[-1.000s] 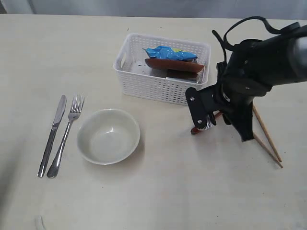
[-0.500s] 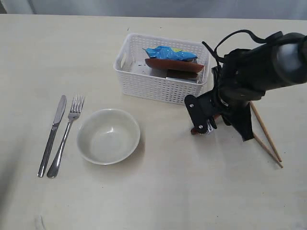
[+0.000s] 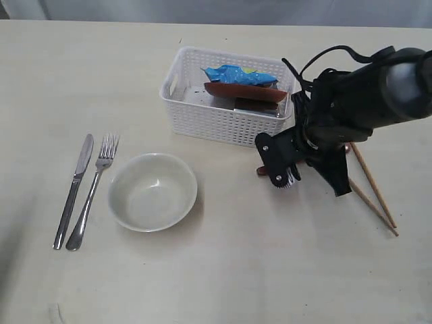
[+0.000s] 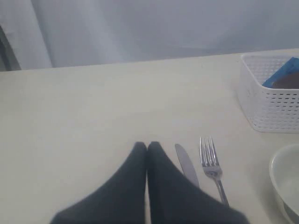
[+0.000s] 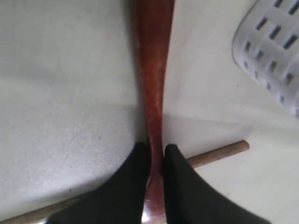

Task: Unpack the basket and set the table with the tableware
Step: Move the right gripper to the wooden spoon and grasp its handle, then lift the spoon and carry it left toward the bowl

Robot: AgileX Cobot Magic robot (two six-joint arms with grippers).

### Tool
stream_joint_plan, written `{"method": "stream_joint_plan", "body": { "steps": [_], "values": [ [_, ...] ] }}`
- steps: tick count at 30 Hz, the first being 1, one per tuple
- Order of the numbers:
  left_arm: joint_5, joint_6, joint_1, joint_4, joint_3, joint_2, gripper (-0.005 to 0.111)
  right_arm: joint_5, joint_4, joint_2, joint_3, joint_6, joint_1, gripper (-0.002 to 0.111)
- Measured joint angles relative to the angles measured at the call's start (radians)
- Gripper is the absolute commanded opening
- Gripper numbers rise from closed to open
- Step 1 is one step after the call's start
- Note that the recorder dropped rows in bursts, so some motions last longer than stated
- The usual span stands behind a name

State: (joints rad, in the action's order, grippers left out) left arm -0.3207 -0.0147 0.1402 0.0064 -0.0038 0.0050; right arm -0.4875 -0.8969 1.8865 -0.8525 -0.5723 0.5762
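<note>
Just in front of the basket's (image 3: pixel 223 123) right corner, the right gripper (image 5: pixel 155 150) pinches narrow on the slim handle of the wooden spoon (image 5: pixel 152 70), low over the table (image 3: pixel 223 270) and crossing a chopstick (image 5: pixel 219 153), probably to put it in the basket. Front-left of the basket lie bowl (image 3: pixel 152 192), fork (image 3: pixel 94 192) and knife (image 3: pixel 74 189). Beyond them the left gripper (image 4: pixel 147 147) waits, jaws closed and empty. The plate (image 3: pixel 246 92) sits inside the basket.

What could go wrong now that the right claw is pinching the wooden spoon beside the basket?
The right claw grips the wooden spoon only by its thin handle, so it may pivot or slip when lifted. A chopstick crosses right at the fingertips and could get dragged along. The basket wall is close; a swing might bump it.
</note>
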Motion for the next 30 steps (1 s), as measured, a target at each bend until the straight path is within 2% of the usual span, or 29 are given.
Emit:
{"method": "stream_joint_plan", "body": {
  "steps": [10, 21, 25, 30],
  "values": [
    [0.0, 0.0, 0.0, 0.0, 0.0, 0.0, 0.0, 0.002, 0.051, -0.013, 0.0, 0.0, 0.0, 0.0],
    [0.0, 0.0, 0.0, 0.0, 0.0, 0.0, 0.0, -0.07, 0.173, -0.168, 0.0, 0.005, 0.0, 0.0],
    [0.0, 0.0, 0.0, 0.0, 0.0, 0.0, 0.0, -0.077, 0.296, -0.273, 0.001, -0.008, 0.0, 0.0],
    [0.0, 0.0, 0.0, 0.0, 0.0, 0.0, 0.0, -0.086, 0.531, -0.424, 0.001, -0.117, 0.0, 0.0]
  ]
}}
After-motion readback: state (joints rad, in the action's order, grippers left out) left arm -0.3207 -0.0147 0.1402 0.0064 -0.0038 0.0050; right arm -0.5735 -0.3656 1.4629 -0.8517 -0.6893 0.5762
